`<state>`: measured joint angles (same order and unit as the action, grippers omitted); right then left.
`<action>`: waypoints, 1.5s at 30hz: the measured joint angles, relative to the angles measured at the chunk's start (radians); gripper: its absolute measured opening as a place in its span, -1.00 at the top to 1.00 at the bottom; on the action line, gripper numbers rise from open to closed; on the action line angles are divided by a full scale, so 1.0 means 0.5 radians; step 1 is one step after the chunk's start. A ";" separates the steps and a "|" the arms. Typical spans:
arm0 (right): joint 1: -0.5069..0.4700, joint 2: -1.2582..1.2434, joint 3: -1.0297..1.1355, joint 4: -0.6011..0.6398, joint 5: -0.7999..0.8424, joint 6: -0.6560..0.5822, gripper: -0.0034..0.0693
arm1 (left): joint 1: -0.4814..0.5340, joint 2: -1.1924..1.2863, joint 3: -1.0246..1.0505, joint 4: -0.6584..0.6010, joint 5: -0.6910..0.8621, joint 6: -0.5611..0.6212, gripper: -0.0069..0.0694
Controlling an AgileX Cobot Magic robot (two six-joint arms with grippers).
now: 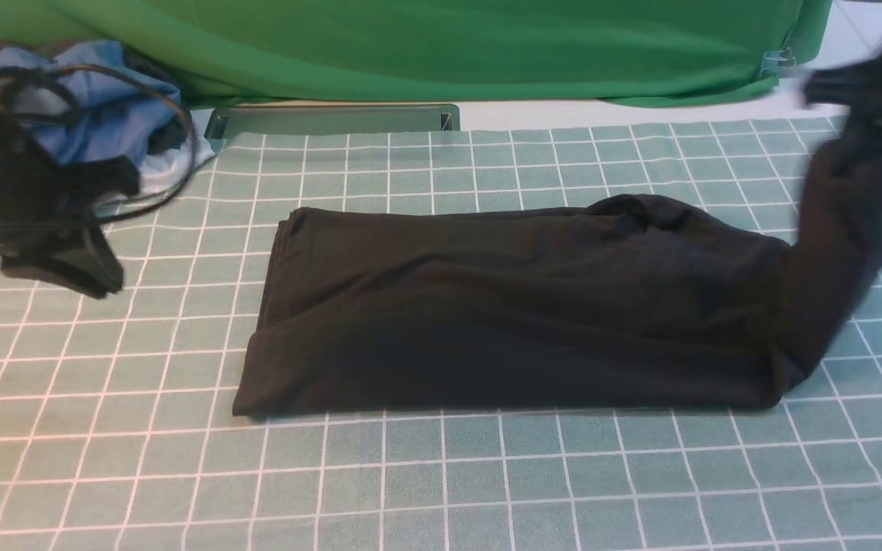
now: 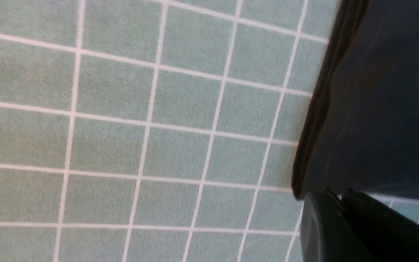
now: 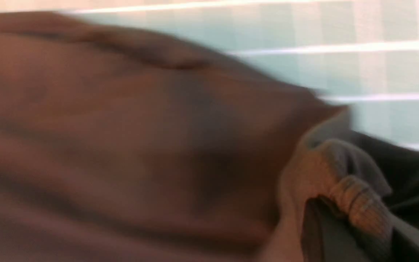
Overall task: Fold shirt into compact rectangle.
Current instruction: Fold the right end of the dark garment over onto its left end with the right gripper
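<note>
So the right fingers (image 1: 866,84), way up at about 2 o'clock in the front view, are clamped on one end of the black long-sleeved cotton shirt (image 1: 502,306). They're motion-blurred, but the cloth hangs straight off them, and the right wrist view shows bunched fabric (image 3: 140,145) with a ribbed cuff (image 3: 358,203) right at the camera. The left fingers (image 1: 73,268) hang over at 9 o'clock, pressed together with nothing in them, apart from the shirt's near end; in the left wrist view they sit closed (image 2: 326,225) just beside the shirt's layered edge (image 2: 318,109). The shirt itself is folded into a long band lying across the middle of the table (image 1: 441,490), which has a teal mat with a white grid on it. The 9 o'clock end lies flat, while the 3 o'clock end is lifted off the mat. Farther out there's a heap of blue and white garments (image 1: 104,107) at 10 o'clock and a bright green cloth (image 1: 410,46) along 12 o'clock.
</note>
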<state>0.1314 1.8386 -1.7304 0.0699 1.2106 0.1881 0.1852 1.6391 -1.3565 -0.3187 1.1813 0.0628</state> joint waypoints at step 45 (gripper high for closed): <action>1.382 0.446 -0.257 0.097 -1.080 0.396 -0.36 | 0.231 0.000 0.004 -0.423 -0.108 0.239 0.73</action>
<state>0.8223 2.0617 -1.8590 0.1185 0.6706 0.3863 0.3006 1.6391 -1.3546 -0.5301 1.1274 0.1824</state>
